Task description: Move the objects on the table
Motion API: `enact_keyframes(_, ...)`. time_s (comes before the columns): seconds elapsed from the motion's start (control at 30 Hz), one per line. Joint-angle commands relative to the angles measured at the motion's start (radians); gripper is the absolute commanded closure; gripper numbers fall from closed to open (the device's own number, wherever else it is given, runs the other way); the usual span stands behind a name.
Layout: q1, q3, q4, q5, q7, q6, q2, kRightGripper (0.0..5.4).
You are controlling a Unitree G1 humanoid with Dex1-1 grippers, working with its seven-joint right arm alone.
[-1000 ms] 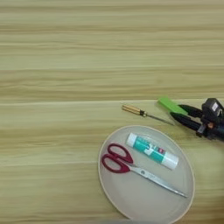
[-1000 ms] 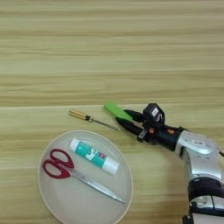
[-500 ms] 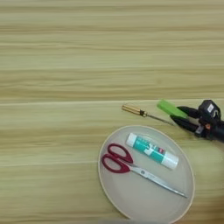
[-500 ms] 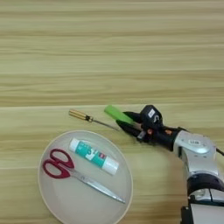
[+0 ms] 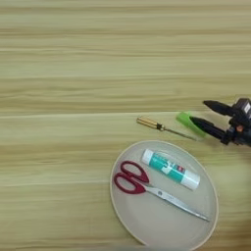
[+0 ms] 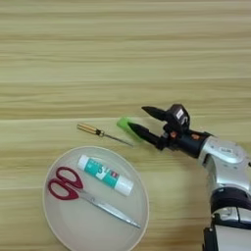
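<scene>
End effector (image 6: 139,121) sits open at the green block (image 6: 125,125) on the bench (image 6: 122,49), beside the screwdriver (image 6: 100,133), scissors (image 6: 73,188) and glue stick (image 6: 105,175) on the plate (image 6: 59,225); looks like the release step, next needs moving clear of the block.

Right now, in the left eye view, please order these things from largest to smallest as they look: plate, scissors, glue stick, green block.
1. Plate, clearly the largest.
2. Scissors, longest of the small things.
3. Glue stick, shorter than the scissors.
4. Green block, smallest, though the tool may cover part of it.
</scene>
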Motion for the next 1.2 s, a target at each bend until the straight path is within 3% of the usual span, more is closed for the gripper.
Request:
enact_keyframes(0.03,-0.04,-0.029,-0.114,0.058,0.002,0.036,-0.034,1.26)
enact_keyframes(0.47,0.067,-0.028,-0.353,0.148,0.098,0.131,-0.048,0.03)
enact_keyframes(0.77,0.182,-0.041,-0.571,0.216,0.165,0.21,-0.074,0.03)
enact_keyframes(1.07,0.355,-0.037,-0.79,0.211,0.194,0.266,-0.108,0.03)
enact_keyframes(1.2,0.432,-0.033,-0.908,0.229,0.201,0.333,-0.135,0.03)
